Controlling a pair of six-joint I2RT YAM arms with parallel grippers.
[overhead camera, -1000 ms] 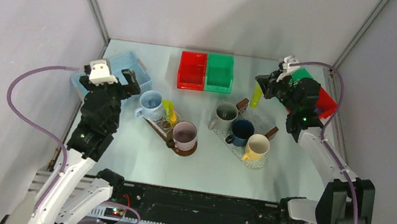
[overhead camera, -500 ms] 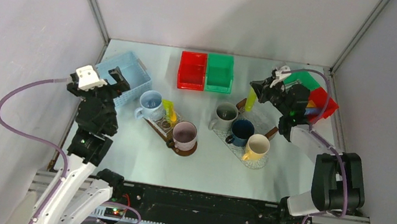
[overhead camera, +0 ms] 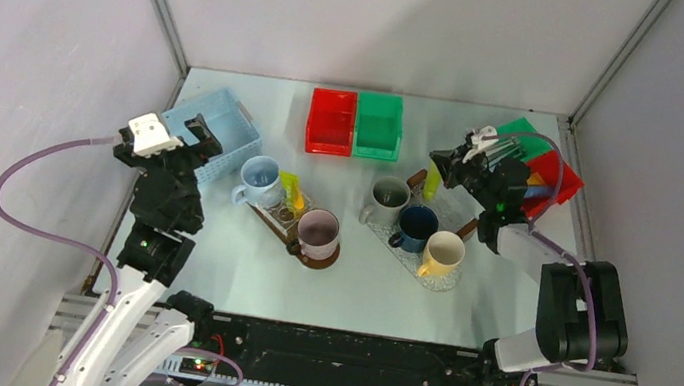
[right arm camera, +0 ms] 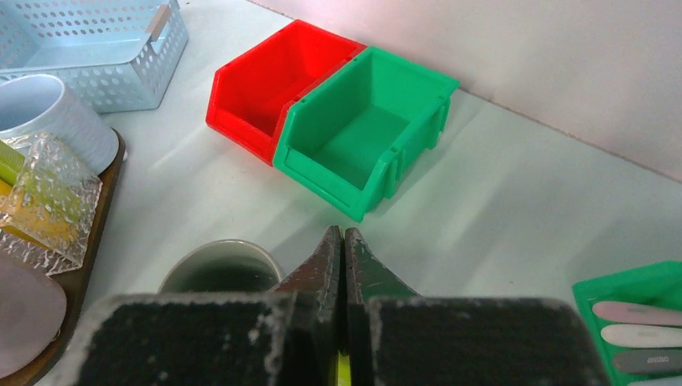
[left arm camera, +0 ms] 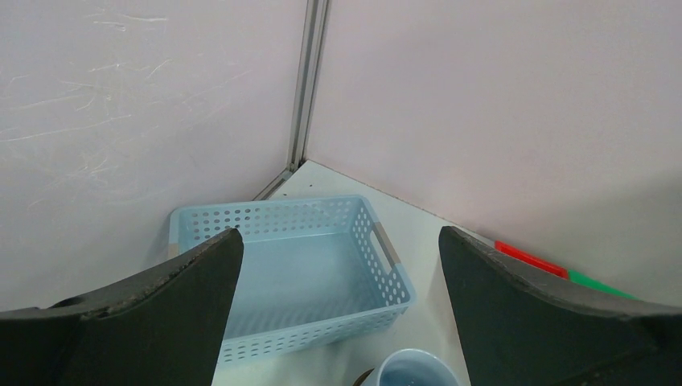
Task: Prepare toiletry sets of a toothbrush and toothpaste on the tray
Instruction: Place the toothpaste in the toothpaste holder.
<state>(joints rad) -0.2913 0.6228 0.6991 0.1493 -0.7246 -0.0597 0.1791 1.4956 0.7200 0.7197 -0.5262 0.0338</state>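
Note:
My right gripper (overhead camera: 443,163) is shut on a lime green tube (overhead camera: 433,178) and holds it upright over the far end of the right tray (overhead camera: 462,232), beside the grey mug (overhead camera: 388,195). In the right wrist view the jaws (right arm camera: 343,233) are pressed together with a lime sliver (right arm camera: 343,371) between them. A yellow tube and a green tube (overhead camera: 291,191) lie on the left tray (overhead camera: 273,222). Pale toothbrushes (right arm camera: 635,323) lie in a green bin at the right. My left gripper (overhead camera: 202,141) is open and empty above the light blue basket (left arm camera: 289,273).
The left tray holds a blue mug (overhead camera: 259,177) and a pink mug (overhead camera: 317,233). The right tray holds the grey mug, a dark blue mug (overhead camera: 414,225) and a yellow mug (overhead camera: 442,254). A red bin (overhead camera: 331,121) and a green bin (overhead camera: 379,126) stand at the back.
My right gripper has moved down with the lime tube toward the right tray. My left gripper has pulled back to the left, away from the blue mug.

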